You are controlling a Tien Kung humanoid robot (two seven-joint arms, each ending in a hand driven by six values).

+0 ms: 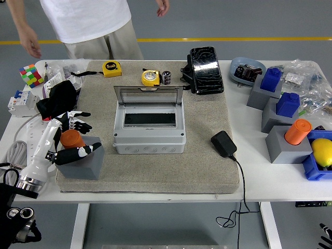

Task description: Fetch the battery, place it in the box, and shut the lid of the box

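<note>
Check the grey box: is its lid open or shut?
Open. The grey box has its clear lid tilted up behind it, exposing the dark inside.

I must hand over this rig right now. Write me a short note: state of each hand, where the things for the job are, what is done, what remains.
Left hand: fingers spread around the orange cylinder on the grey block, at the mat's near-left; no firm grasp visible.
Right hand: only fingertips in view, off the table's near-right corner.
Small black-and-silver cylindrical battery: standing at the mat's far edge, beside the yellow tape measure, untouched.
Grey plastic box: mid-mat, clear lid raised open.
Done: nothing yet.
Left: fetch battery, place it in box, close lid.
A person stands at the far side.
</note>
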